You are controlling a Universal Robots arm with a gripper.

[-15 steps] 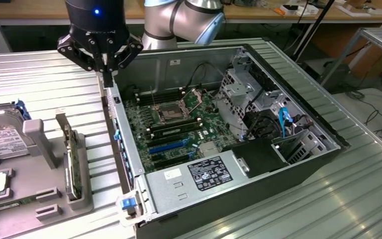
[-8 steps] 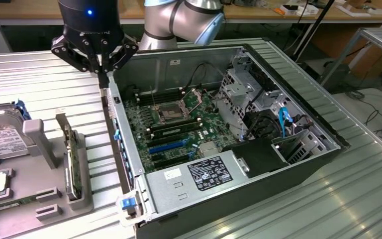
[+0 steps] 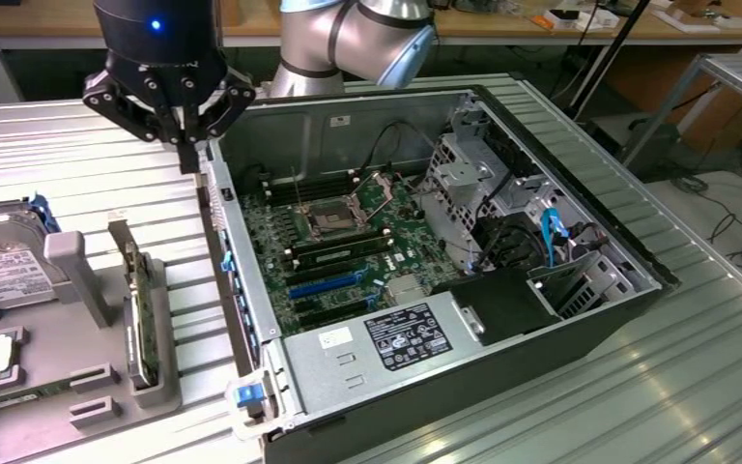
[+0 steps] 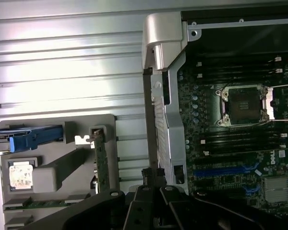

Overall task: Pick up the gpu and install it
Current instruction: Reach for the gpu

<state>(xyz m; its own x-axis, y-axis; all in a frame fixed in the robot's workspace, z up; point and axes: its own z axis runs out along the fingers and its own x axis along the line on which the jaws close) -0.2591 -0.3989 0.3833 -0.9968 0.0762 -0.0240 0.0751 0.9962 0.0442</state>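
White "DELL" lettering stands on the motherboard (image 4: 230, 148); the power supply label (image 3: 404, 338) is too small to read.

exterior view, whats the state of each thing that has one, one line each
computer case: lying on its side, side panel off, board exposed
gripper: jaws shut, holding nothing, above the case's edge
gpu: standing on edge in the grey holder, not gripped
blue slot: empty
hard drive: resting in the holder
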